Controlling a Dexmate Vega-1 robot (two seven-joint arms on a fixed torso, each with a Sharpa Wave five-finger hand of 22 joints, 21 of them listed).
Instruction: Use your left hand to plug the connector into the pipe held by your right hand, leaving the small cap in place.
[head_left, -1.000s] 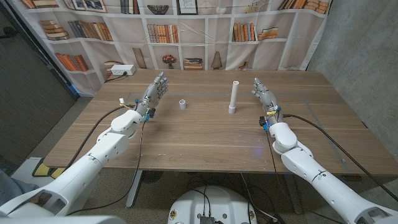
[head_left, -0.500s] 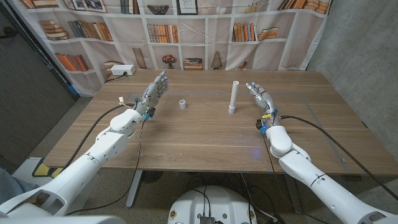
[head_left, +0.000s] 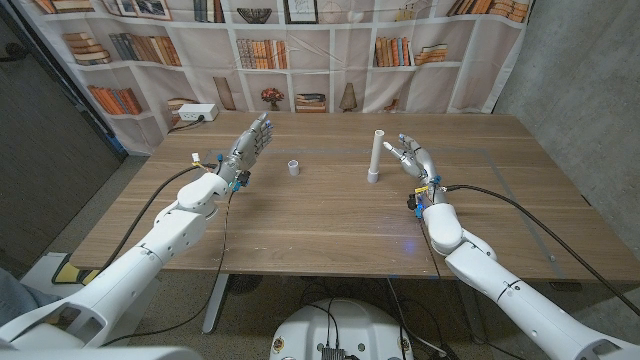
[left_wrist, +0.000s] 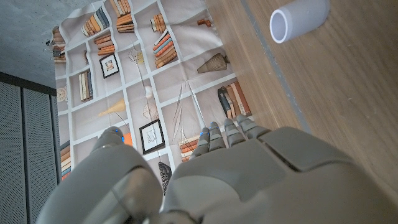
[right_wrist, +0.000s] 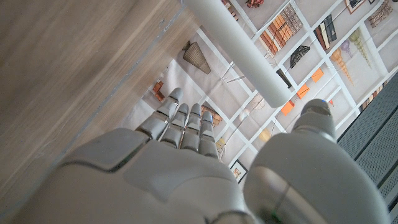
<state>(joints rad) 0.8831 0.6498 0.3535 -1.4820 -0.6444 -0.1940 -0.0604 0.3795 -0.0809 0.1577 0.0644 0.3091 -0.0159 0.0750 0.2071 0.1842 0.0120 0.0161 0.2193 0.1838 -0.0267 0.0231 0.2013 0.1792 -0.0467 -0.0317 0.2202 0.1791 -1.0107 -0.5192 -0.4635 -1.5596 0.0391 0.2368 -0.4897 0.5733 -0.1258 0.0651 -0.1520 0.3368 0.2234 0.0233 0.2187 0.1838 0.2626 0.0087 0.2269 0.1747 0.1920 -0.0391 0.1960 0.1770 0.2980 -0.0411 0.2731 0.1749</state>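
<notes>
1 tall white plastic pipe (head_left: 377, 155) seen, upright | 1 short white plastic connector (head_left: 293, 167) seen | 2 grey robot hands counted: left (head_left: 247, 149), right (head_left: 414, 157) | 1 white power strip (head_left: 195, 115) noted, far table corner

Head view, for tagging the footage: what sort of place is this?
Probably a lab or test room, not a library: the bookshelves are a printed fabric backdrop, hung behind a wooden table beside a bare grey concrete wall.

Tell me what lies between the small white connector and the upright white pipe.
Only bare wooden table between the small white plastic connector and the tall upright white plastic pipe, per the head view.
</notes>
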